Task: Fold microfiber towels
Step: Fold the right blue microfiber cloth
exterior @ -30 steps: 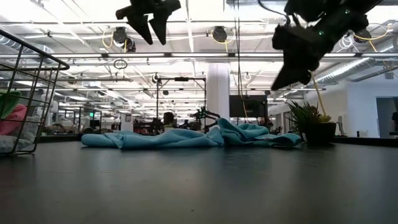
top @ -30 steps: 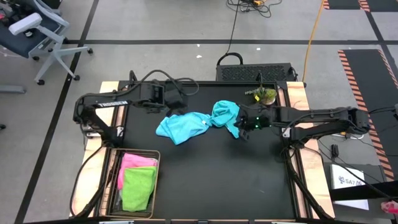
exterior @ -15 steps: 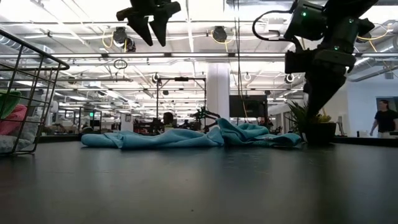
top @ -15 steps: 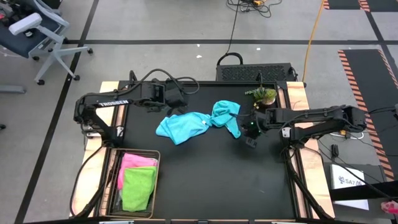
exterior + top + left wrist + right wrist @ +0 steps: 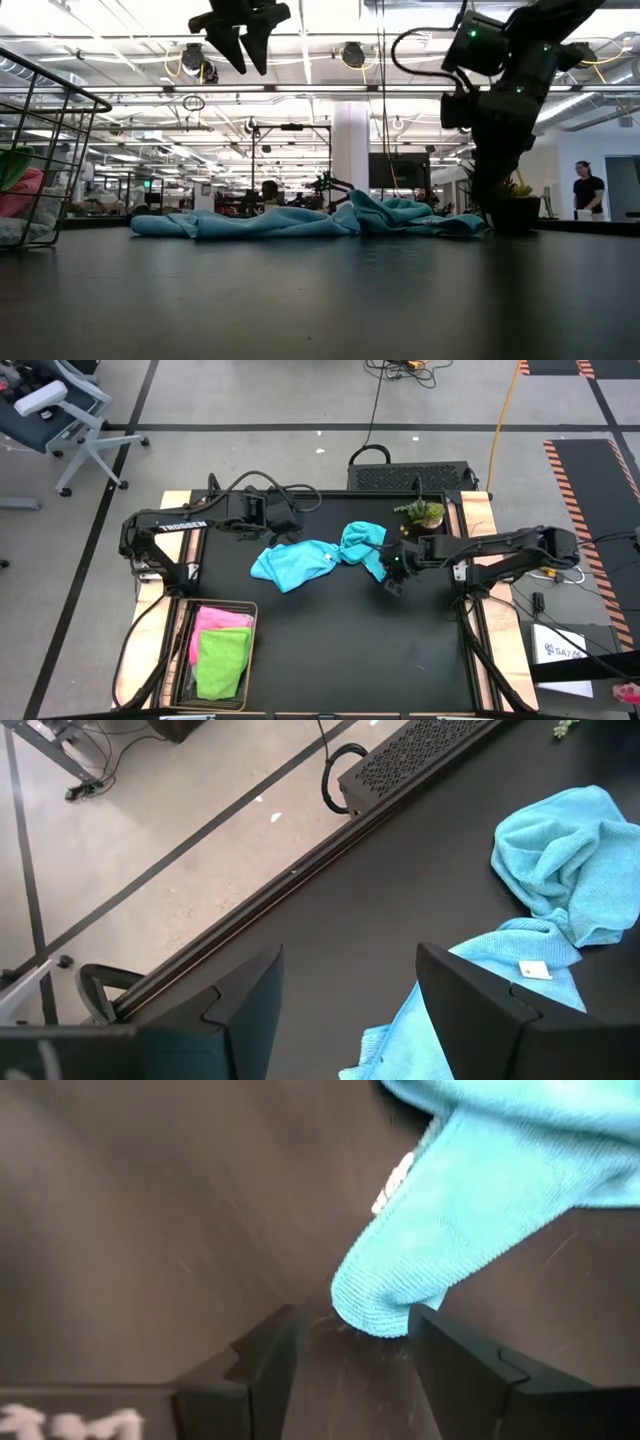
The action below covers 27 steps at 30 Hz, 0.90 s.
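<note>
At the right corner of the teal towel (image 5: pixel 362 546), right gripper (image 5: pixel 392 574) has wide jaws; left gripper (image 5: pixel 283 531), jaws wide, hovers above the light blue towel (image 5: pixel 293 564).

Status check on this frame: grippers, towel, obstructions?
Right gripper open at teal towel corner. Left gripper open above table. Towel crumpled, unfolded. Potted plant close by.

The basket (image 5: pixel 50 110) is cut off at the low view's edge. The towel (image 5: pixel 480 1230) runs out of the right wrist view; its tag (image 5: pixel 393 1180) is blurred.
</note>
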Each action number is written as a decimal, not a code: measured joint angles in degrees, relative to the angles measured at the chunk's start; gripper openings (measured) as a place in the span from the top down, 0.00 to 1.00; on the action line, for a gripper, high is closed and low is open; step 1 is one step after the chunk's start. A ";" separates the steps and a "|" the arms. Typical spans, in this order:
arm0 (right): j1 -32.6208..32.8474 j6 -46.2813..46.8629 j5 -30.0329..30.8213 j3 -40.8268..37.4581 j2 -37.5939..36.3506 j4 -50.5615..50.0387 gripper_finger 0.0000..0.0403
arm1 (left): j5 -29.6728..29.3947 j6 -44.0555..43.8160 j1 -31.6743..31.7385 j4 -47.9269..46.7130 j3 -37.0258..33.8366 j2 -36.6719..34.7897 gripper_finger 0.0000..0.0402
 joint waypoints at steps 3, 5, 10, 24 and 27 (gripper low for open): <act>0.00 0.02 0.01 -0.01 1.64 0.11 0.51 | -0.10 0.83 0.00 0.04 0.00 0.00 0.42; 0.00 0.02 0.02 -0.01 2.55 0.37 0.51 | -0.47 1.02 0.00 0.04 0.00 0.00 0.42; 0.00 0.02 0.02 -0.03 4.05 1.89 0.51 | -0.50 1.04 0.00 0.04 0.00 0.00 0.42; 0.00 0.02 0.20 -0.05 6.15 1.76 0.51 | -0.44 0.95 0.00 0.09 0.00 0.00 0.42; 0.00 0.02 0.36 -0.05 6.15 1.79 0.51 | -0.44 0.82 0.00 0.11 0.00 0.00 0.42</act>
